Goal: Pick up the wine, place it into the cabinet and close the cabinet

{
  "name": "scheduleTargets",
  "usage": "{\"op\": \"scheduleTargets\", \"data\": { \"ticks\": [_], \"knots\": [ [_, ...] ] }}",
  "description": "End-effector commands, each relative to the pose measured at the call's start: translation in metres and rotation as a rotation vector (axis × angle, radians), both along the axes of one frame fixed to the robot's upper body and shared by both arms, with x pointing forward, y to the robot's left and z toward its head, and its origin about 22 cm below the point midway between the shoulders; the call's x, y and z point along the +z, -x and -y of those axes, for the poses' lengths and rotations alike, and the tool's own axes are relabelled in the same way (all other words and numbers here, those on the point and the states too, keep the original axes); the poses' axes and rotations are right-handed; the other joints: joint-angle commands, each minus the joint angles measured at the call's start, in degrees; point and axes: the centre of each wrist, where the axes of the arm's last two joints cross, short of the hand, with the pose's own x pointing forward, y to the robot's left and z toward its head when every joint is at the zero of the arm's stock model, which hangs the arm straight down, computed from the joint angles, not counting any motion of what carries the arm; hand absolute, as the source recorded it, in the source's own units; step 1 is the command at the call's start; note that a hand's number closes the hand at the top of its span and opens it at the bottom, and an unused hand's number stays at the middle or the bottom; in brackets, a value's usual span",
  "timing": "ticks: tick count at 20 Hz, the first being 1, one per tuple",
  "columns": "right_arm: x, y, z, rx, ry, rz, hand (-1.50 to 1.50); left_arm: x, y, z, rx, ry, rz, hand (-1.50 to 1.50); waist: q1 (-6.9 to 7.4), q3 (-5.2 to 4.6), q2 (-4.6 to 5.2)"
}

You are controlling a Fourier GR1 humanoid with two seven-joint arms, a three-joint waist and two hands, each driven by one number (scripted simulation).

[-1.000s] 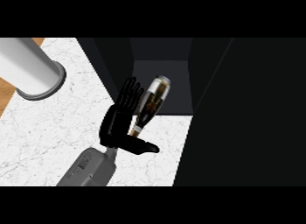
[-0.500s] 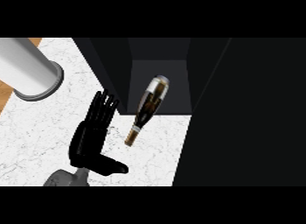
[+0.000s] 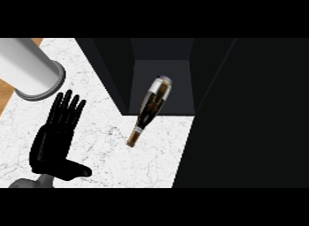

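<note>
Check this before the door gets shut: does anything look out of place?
Yes. The wine bottle lies tilted across the cabinet threshold, base inside and neck sticking out over the marble counter. The left robot hand is open beside it.

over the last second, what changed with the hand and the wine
The hand let go of the wine: a second ago it was against the bottle, and since then it has drawn back down and to the left, fingers straight, apart from it. The wine stays where it was, its base inside the open cabinet and its neck over the counter. The grey cylinder has not moved.
</note>
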Motion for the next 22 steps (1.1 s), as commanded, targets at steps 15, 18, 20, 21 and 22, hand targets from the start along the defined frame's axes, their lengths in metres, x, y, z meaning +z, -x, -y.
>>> {"op": "scheduleTargets", "data": {
  "ticks": [15, 18, 20, 21, 22],
  "knots": [
    [0.049, 0.019, -0.018, 0.187, -0.165, -0.054, 1.5, 0.029, 0.013, -0.089, 0.028, -0.042, 0.021, -1.5, 0.85, -0.2, 0.13],
    [0.04, 0.013, -0.025, 0.182, -0.186, -0.041, 1.5, 0.025, 0.009, -0.093, 0.03, -0.042, 0.023, -1.5, 0.82, -0.31, 0.25],
    [0.042, 0.01, -0.025, 0.206, -0.185, -0.043, 1.5, 0.029, 0.007, -0.098, 0.022, -0.041, 0.03, -1.5, 1.62, -0.37, 0.49],
    [0.036, 0.004, -0.029, 0.187, -0.193, -0.041, 1.5, 0.029, 0.005, -0.092, 0.004, -0.016, 0.041, -1.5, 1.8, -0.34, 0.55],
    [0.031, 0.002, -0.033, 0.199, -0.202, -0.044, 1.5, 0.031, 0.005, -0.089, 0.0, -0.039, 0.038, -1.5, 2.11, -0.29, 0.54]
  ]
}}
